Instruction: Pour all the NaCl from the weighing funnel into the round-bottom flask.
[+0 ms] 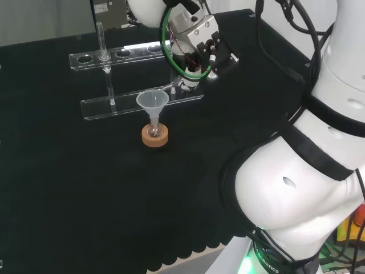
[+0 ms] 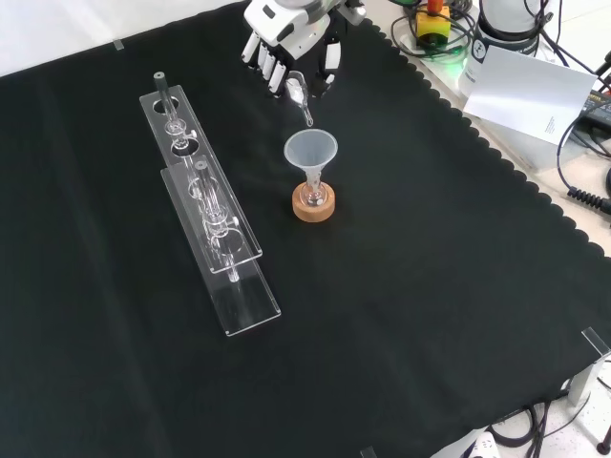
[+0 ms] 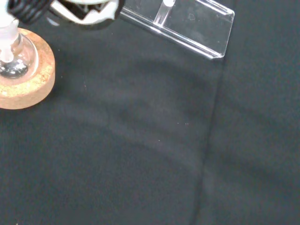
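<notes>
A small round-bottom flask [image 2: 312, 196] sits on a cork ring [image 2: 313, 207] with a translucent plastic funnel [image 2: 310, 151] in its neck. The hand [image 2: 291, 38] hangs just beyond it at the top of the front view, fingers curled on a clear glass weighing funnel [image 2: 299, 95]. Its thin spout tilts down toward the plastic funnel's rim. In the head view the hand [image 1: 197, 48] is up and right of the funnel [image 1: 153, 101] and cork ring [image 1: 155, 137]. The wrist view has the flask [image 3: 11, 61] on its cork ring [image 3: 28, 82], with some white material at the flask's bottom.
A long clear plastic tube rack [image 2: 205, 205] holding glass tubes stands left of the flask in the front view, behind it in the head view [image 1: 131, 74]. The rack's end [image 3: 187, 23] appears in the wrist view. The cloth's scalloped edge [image 2: 496, 157] runs along the right.
</notes>
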Robot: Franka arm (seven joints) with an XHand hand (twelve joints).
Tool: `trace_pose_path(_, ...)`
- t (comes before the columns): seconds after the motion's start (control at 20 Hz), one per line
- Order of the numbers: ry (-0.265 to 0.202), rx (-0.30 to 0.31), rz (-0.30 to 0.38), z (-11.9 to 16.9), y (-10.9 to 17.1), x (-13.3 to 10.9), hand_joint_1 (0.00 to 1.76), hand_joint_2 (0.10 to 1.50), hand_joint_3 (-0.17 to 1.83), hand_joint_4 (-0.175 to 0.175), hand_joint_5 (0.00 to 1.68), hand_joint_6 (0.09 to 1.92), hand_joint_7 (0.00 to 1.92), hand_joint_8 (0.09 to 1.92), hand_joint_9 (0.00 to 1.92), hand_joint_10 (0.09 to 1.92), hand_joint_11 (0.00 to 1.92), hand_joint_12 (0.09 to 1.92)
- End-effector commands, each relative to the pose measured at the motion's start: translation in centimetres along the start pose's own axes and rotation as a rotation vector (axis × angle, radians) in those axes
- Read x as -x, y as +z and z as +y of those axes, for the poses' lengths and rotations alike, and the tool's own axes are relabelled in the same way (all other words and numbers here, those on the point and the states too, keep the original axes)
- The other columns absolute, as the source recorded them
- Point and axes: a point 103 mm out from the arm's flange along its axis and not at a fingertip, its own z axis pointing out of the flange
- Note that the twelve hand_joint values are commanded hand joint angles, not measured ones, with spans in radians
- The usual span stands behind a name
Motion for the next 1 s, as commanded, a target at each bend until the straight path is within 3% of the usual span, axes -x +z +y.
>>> trace_pose_path(0.05, -0.004, -0.022, -0.025, 0.2, -0.3, -0.3, 1.07, 0.72, 0.71, 0.175, 1.07, 1.04, 0.98, 0.75, 1.05, 0.54, 0.59, 1.22)
trace_pose_path(1.0, -0.005, -0.093, -0.126, 0.6, -1.3, -1.3, 1.07, 0.72, 0.72, 0.175, 1.07, 1.04, 0.98, 0.75, 1.05, 0.54, 0.57, 1.22)
